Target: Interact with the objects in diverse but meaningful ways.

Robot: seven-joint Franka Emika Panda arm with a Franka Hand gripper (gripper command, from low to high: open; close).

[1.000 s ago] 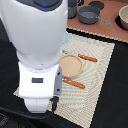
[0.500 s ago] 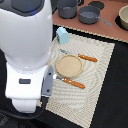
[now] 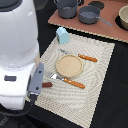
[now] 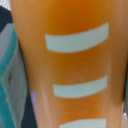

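Loaf (image 4: pixel 75 65) is filling the wrist view; hand is holding it. Risk: sausage (image 3: pixel 47 85), at mat's 8 o'clock, getting knocked off.

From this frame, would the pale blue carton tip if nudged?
Probably. The pale blue carton stands upright, taller than its base looks wide, so a high push would likely topple it. It sits on the woven placemat, whose texture may resist sliding. It looks light.

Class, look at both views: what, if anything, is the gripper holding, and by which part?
It is holding the loaf; by which part cannot be told. The wrist view is filled by the orange loaf with pale score marks, and the arm hides part of the gripper in the exterior view.
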